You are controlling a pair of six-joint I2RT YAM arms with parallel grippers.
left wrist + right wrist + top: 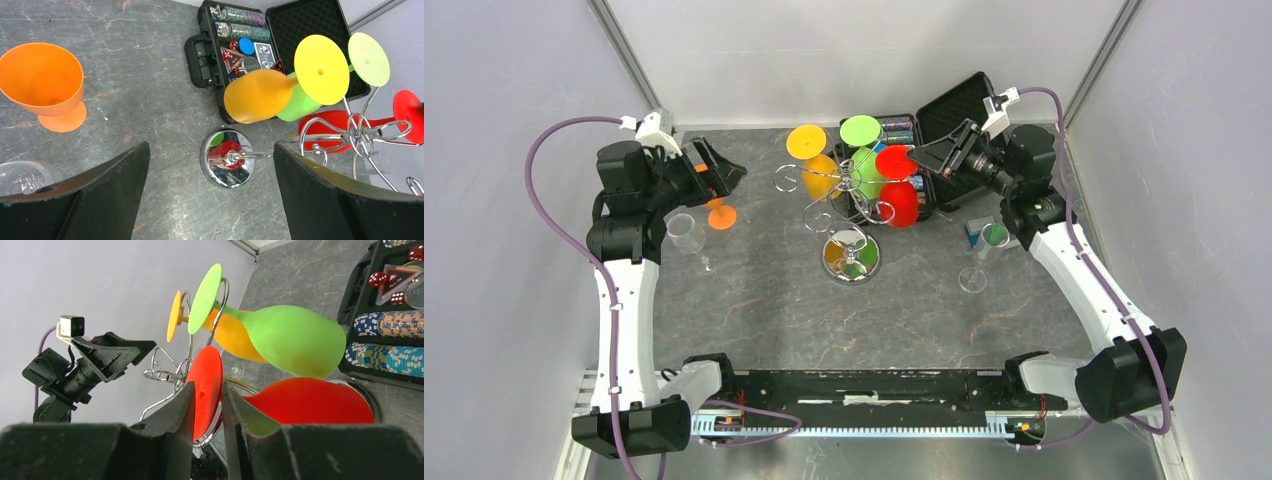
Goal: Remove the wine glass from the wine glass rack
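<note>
Red wine glass (900, 200) hangs bowl-down (stem vertical).

Wine glass rack (361, 134) runs off-frame (right edge).

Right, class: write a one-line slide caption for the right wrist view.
Right gripper, jaws narrowly parted, faces the red glass hanging on the chrome rack.
</note>
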